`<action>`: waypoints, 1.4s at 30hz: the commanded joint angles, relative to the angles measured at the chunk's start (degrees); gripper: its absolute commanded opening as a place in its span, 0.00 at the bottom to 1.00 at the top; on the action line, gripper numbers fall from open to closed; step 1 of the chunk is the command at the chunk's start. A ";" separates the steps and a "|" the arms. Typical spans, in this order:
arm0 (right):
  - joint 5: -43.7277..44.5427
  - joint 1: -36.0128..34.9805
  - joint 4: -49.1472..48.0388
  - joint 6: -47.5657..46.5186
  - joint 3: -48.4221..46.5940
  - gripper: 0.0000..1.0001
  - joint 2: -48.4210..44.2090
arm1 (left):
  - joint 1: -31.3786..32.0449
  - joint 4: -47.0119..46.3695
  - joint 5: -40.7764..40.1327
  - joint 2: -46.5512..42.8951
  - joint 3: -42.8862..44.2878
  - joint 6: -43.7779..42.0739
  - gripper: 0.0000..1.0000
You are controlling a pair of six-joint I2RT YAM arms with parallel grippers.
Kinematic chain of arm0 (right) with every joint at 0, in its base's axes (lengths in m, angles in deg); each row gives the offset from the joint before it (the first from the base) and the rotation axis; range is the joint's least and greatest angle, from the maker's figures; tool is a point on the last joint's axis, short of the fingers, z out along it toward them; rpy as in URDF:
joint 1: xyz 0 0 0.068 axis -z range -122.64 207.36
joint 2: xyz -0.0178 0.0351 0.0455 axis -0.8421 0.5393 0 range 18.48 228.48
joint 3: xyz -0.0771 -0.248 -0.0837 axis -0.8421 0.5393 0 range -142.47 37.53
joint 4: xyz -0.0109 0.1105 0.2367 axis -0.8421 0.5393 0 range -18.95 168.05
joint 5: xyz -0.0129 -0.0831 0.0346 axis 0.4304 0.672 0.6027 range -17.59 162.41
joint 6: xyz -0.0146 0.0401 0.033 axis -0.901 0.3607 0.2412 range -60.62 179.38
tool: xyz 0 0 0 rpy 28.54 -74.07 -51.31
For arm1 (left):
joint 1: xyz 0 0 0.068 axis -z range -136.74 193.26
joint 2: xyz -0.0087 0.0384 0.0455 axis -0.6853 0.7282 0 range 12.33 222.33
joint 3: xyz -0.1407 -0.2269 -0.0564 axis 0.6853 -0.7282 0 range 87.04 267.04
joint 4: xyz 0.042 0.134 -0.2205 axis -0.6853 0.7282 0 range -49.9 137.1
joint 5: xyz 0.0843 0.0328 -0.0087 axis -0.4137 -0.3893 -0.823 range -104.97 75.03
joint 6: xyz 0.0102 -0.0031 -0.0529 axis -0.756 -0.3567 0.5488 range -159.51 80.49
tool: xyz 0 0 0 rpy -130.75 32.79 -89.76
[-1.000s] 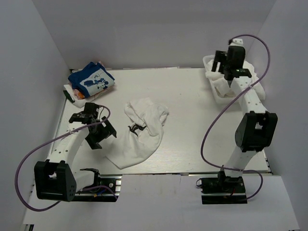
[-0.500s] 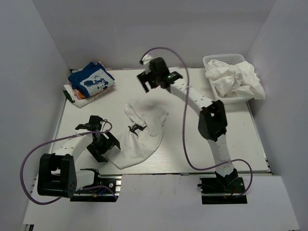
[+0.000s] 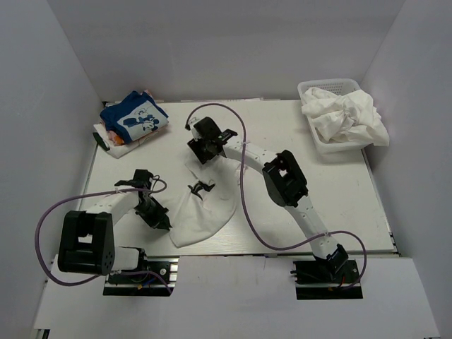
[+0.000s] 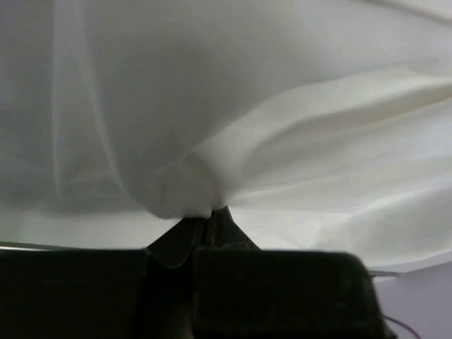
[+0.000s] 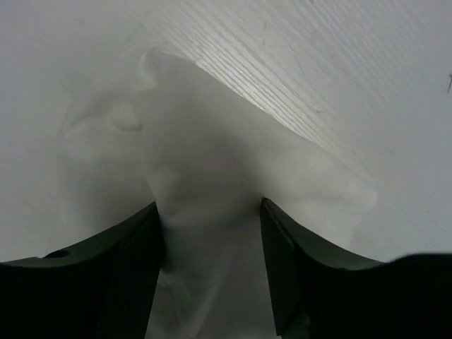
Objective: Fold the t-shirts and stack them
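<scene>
- Crumpled white t-shirt [image 3: 208, 208] in the middle of the table [image 3: 353, 198].
- At its left edge, left gripper [image 4: 205, 215], jaws pinched tight on a little fold of cloth.
- At its far end, right gripper [image 5: 208, 212], jaws spread wide, cloth between the fingers [image 5: 120, 268].
- Folded blue t-shirt [image 3: 134, 116] on a pile [image 3: 106, 134] in the far left corner.
- More white t-shirts [image 3: 346, 116] heaped in the basket [image 3: 328, 83], far right.

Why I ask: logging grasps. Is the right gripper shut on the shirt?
No: the right gripper has its fingers apart, with the shirt between them.
</scene>
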 commanded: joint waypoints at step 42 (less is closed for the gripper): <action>44.48 10.35 -6.28 -3.57 18.20 0.00 -79.08 | -0.36 3.97 -15.82 -22.89 61.92 -6.59 0.00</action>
